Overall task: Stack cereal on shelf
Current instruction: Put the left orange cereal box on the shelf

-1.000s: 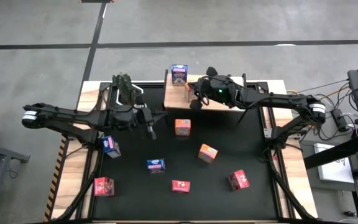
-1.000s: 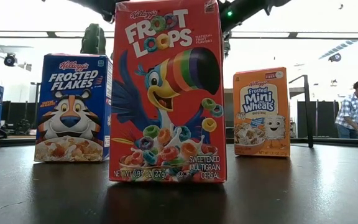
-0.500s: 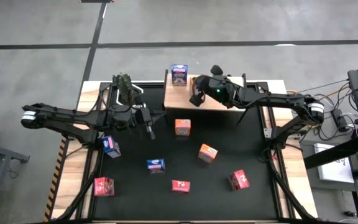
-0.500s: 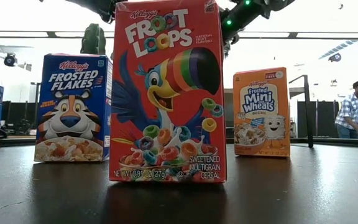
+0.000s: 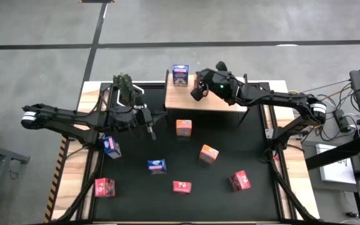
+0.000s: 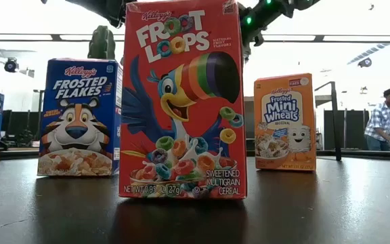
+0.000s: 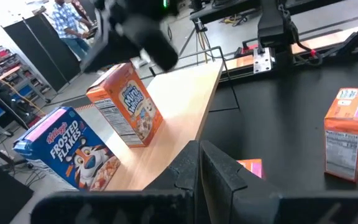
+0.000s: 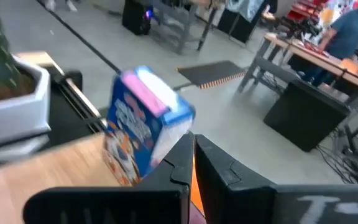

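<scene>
The wooden shelf (image 5: 220,101) stands at the table's far edge. A blue cereal box (image 5: 180,74) stands upright on its left end, with an orange box (image 7: 126,109) upright beside it. My right gripper (image 5: 197,90) is shut and hovers at the orange box's top; orange shows behind its fingers (image 8: 191,186). My left gripper (image 5: 150,128) is shut and empty over the black mat, left of another orange box (image 5: 183,127). More boxes stand on the mat: orange (image 5: 209,153), blue (image 5: 110,145), blue (image 5: 157,165), red (image 5: 104,186), red (image 5: 181,186), red (image 5: 240,180). My right gripper (image 7: 138,34) is close above the orange box's top (image 7: 114,79), coming from the table's right. I cannot tell whether it touches the box. The box stands on the shelf on its bottom.
A white pot with a green plant (image 5: 125,87) stands at the far left, beside the shelf. A metal frame (image 5: 269,125) runs along the mat's right side. A person (image 6: 384,122) stands in the room behind.
My right gripper has moved a little toward the table's far edge over the shelf, closer to the blue box. The boxes on the mat stand where they were.
</scene>
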